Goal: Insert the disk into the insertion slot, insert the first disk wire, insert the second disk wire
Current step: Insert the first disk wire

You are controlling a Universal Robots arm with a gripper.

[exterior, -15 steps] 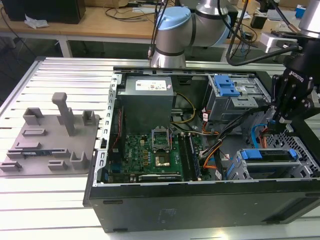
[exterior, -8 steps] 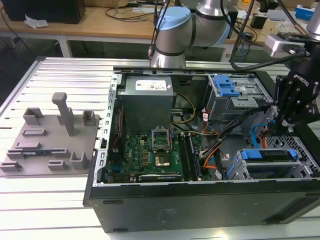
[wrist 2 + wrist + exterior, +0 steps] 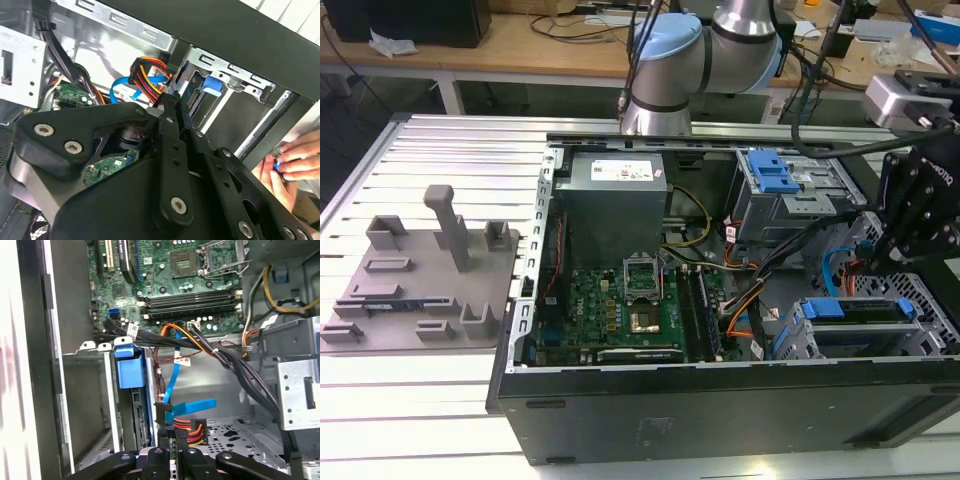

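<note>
Leftmost, fixture [image 3: 420, 270]: grey, laid on the counter [image 3: 440, 140] beside the open case.
Motherboard [image 3: 620, 300]: exposed mid-case.
Disk [image 3: 865, 312]: judged seated in the insertion slot [image 3: 930, 300], blue caddy showing.
Claw [image 3: 172, 445]: closed on a disk wire plug [image 3: 172, 429], just beside the disk's connector edge.
Handling: plug to be held square to its socket and pressed straight; loose cable bundle to be kept clear.

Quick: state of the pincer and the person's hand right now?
Pincer: closed on the black connector of the red-and-yellow wires.
Person's hand: pinching something small and blue.
</note>
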